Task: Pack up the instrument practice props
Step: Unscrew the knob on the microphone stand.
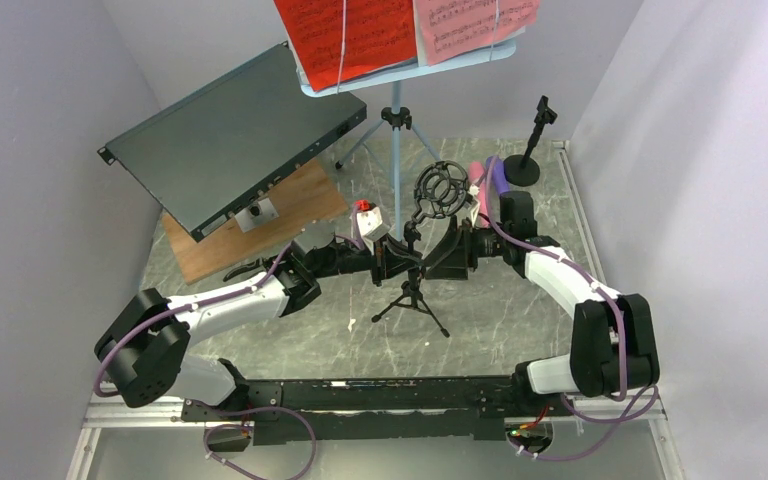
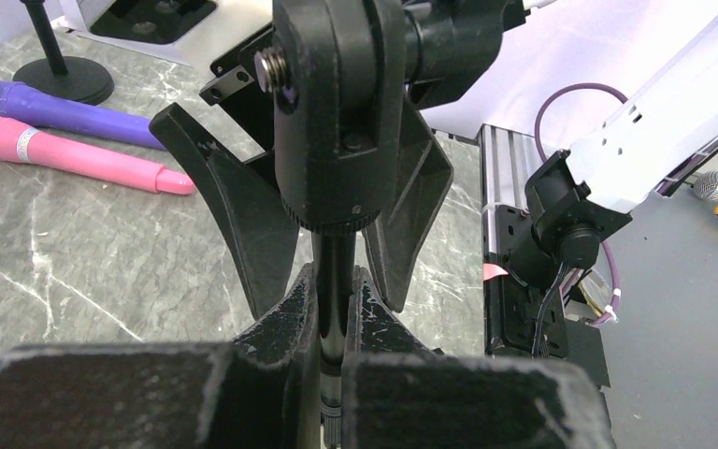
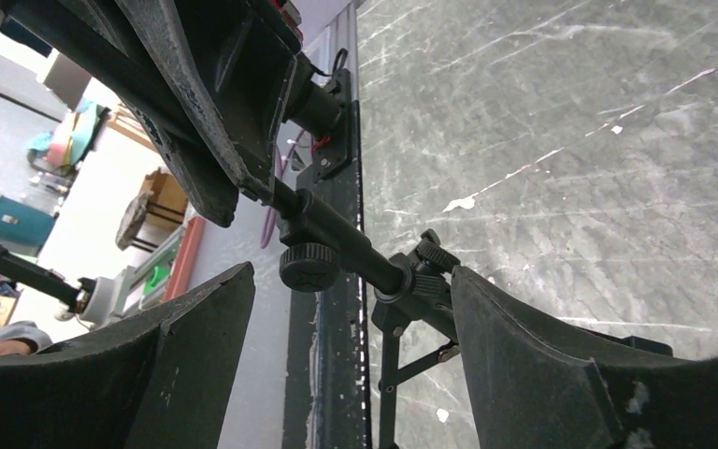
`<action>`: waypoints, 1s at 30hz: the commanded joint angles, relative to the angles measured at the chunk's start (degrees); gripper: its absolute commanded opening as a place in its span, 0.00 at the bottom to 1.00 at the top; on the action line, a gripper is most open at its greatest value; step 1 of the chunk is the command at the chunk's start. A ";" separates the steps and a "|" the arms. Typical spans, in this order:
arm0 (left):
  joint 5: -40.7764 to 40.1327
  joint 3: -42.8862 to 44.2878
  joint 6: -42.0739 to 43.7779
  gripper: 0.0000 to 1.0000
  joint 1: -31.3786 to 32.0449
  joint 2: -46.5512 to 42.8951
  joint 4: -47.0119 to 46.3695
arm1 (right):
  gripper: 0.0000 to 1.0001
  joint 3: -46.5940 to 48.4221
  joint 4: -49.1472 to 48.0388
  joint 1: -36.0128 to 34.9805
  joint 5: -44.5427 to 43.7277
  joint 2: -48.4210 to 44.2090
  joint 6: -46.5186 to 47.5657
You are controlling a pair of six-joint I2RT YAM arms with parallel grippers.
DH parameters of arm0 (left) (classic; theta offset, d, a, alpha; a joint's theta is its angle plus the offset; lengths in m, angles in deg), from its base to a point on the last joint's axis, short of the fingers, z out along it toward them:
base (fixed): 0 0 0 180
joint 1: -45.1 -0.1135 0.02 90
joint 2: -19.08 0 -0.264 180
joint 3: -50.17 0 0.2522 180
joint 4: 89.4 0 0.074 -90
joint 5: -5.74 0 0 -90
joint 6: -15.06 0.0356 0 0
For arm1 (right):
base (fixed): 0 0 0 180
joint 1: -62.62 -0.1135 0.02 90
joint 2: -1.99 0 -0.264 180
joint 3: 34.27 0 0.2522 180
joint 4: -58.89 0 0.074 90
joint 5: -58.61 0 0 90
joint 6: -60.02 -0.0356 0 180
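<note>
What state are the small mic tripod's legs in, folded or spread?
Spread: the top view shows the mic tripod upright, its legs splayed outward below the hub.

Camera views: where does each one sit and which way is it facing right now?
Top external: above and behind the bases, looking down on the table; both arms show, meeting at the tripod mic stand.
Left wrist: looks across the table along the left fingers, shut on the stand's pole; pink microphone beyond.
Right wrist: low, looking between the open right fingers at the pole.
Shared: both wrist views show the stand and the other arm's fingers.
</note>
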 commanded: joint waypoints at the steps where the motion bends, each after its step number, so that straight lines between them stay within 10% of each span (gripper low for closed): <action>1: 1.47 2.04 0.52 0.00 0.03 -1.82 -5.80 | 0.78 -0.23 -6.51 -0.50 2.71 0.08 -6.36; 30: 1.05 1.63 0.35 0.00 0.03 -2.06 -5.83 | 0.31 2.24 1.13 -1.67 4.07 0.18 3.72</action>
